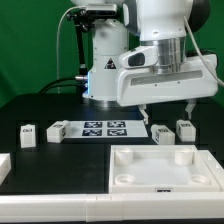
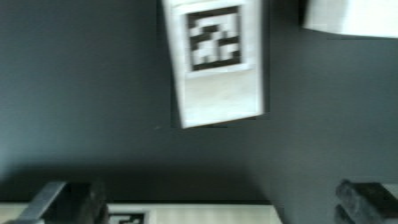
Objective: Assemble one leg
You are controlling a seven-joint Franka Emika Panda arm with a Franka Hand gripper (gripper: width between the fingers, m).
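Observation:
Several small white legs with tag markers lie on the black table: two at the exterior view's left [image 1: 28, 133] [image 1: 58, 129] and two at the right [image 1: 160, 131] [image 1: 185, 128]. My gripper [image 1: 166, 110] hangs open and empty just above the two right legs. In the wrist view the gripper [image 2: 214, 205] is open, with dark fingers [image 2: 63, 203] at both sides. A white part bearing a tag corner [image 2: 169, 213] shows between them at the frame edge; I cannot tell which part it is.
The marker board [image 1: 105, 127] lies in the middle of the table. The large white square panel [image 1: 165, 172] lies in front at the right. Another white part [image 1: 3, 166] sits at the left edge.

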